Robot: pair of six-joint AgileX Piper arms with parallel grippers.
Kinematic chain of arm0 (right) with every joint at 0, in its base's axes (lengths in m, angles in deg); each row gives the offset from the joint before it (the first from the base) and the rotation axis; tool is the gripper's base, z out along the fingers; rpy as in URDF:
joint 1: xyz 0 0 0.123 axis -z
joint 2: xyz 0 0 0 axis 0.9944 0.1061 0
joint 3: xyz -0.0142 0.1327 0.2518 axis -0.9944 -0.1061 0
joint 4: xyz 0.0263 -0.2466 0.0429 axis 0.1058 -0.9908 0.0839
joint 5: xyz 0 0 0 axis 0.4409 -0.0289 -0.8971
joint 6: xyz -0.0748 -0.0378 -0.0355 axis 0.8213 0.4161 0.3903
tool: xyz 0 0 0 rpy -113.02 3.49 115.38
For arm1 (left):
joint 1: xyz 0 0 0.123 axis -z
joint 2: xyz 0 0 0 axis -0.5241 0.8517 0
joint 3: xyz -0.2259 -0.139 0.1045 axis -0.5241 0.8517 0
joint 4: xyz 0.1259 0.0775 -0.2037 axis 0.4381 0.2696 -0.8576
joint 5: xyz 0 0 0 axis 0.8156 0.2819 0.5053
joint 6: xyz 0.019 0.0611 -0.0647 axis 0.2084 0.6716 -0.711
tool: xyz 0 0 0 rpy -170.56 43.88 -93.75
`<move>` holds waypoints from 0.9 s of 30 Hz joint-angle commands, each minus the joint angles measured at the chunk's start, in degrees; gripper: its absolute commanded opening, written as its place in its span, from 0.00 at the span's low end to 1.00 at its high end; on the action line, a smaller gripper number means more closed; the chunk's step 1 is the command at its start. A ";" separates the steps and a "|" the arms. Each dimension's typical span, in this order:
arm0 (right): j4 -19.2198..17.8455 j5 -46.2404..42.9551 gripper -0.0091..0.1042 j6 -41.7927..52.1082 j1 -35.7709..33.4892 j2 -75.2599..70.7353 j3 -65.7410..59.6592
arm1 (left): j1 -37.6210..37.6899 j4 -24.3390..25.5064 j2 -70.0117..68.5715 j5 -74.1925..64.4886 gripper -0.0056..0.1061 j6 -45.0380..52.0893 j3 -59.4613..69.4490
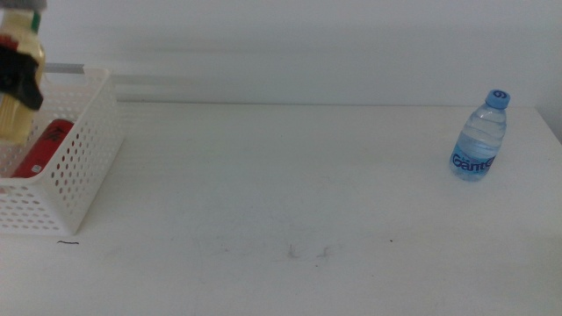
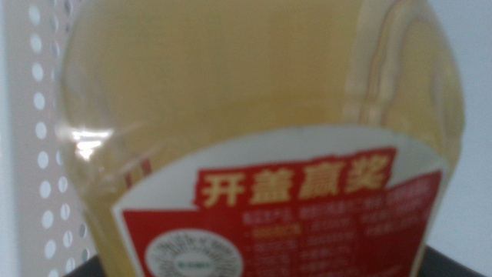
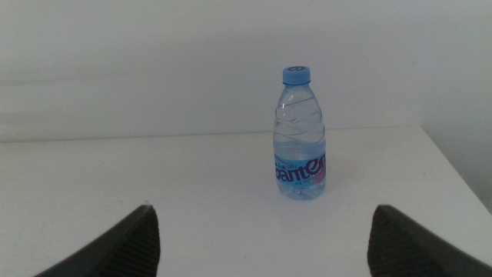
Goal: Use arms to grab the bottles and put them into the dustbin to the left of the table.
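My left tool (image 1: 19, 77) clamps yellow juice bottle (image 1: 16, 110) above white perforated basket (image 1: 83, 162); red soda can (image 1: 44, 149) lies inside. Right tool (image 3: 261, 246) wide open, empty, facing water bottle (image 3: 299, 135) upright on bench (image 1: 281, 193).
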 commanded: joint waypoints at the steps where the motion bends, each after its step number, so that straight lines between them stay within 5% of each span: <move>1: -0.36 -0.12 0.88 0.58 0.48 -0.21 -0.20 | -0.84 0.89 2.55 0.77 0.44 0.51 -1.66; 14: -0.36 -0.12 0.88 0.58 0.48 -0.21 -0.20 | -1.40 0.31 11.94 0.77 0.45 3.78 -1.66; 17: -0.36 -0.12 0.88 0.58 0.48 -0.21 -0.20 | -1.40 0.31 12.67 0.77 0.54 5.13 -1.66; 23: -0.36 -0.12 0.88 0.58 0.48 -0.21 -0.20 | -1.40 -0.03 12.70 0.77 0.89 5.69 -2.24; 27: -0.36 -0.12 0.88 0.58 0.48 -0.21 -0.20 | -1.40 -2.60 10.69 0.77 0.89 2.58 -3.98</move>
